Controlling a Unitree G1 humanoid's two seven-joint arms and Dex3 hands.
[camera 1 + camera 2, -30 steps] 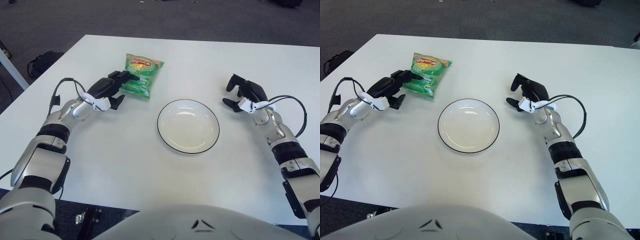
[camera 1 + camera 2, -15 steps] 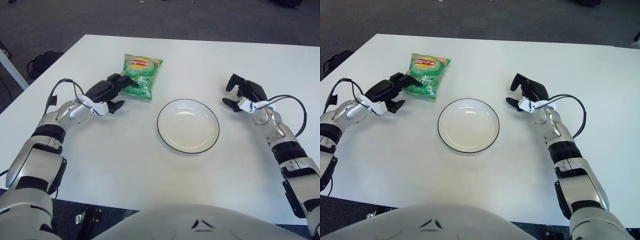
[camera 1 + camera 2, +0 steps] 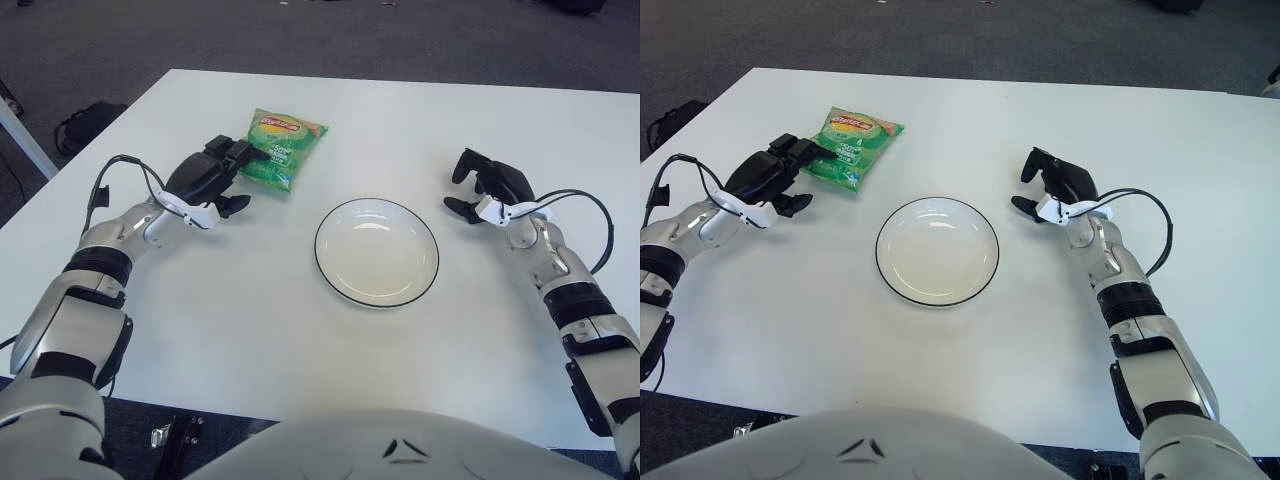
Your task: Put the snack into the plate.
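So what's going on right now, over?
Left hand at the near edge of the snack bag, grip unconfirmed. Right hand idle, right of plate. Snack not on the plate yet. Nothing lying between them.

The near-left corner of the snack bag (image 3: 278,150) is covered by the left hand (image 3: 212,174); the surface (image 3: 250,320) is cut off at 3 o'clock.
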